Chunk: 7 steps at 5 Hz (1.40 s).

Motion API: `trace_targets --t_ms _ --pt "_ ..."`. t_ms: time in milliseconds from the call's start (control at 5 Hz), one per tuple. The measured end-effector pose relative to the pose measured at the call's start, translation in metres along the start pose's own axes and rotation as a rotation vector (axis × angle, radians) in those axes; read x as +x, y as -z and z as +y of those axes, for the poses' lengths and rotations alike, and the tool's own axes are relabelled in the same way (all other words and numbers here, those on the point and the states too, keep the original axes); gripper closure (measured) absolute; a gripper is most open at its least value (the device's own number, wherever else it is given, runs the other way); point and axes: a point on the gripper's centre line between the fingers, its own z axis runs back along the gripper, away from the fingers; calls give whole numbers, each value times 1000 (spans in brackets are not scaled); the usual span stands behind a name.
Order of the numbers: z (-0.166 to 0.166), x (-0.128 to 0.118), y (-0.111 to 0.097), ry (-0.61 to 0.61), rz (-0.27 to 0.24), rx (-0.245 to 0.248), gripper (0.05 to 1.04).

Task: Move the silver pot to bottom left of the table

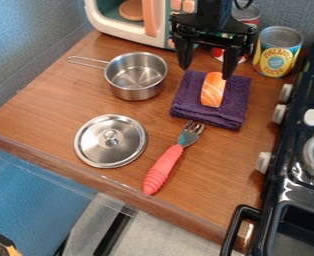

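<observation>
Currently, black two-finger gripper (206,72) hangs over the far side of the wooden tabletop (46,110), above the folded purple towel (233,102); jaws wide apart. Silver pot (135,80) upright on the wood, far left part of the table, left of the towel and apart from it. Its wire handle points left. Silver lid (111,141) lies flat on the near side of the pot, knob up, apart from it. Salmon nigiri piece (213,90) rests on the towel. Fork (173,159) lies slantwise right of the lid: tines far, just beside the towel's near edge, coral grip toward the near edge of the table. Toy microwave (103,24) at far left, beyond the pot. Pineapple can (277,52) upright at far right; another can (248,14) partly hidden behind the gripper. Black stove (273,185) along the right side.
</observation>
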Motion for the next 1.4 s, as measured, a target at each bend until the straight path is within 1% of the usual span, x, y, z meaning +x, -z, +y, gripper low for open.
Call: trace_targets --t_ms 200,400,600,800,1000,1200,1400 --pt "0 -3 12 3 35 6 83" --pt "16 -2 15 -4 53 22 83" --pt "44 3 18 -52 60 33 83" --pt "50 7 23 -26 67 42 83" --pt "57 11 40 9 96 83 83" --pt "63 14 54 16 114 114 83" --pt "73 16 67 -6 135 125 112"
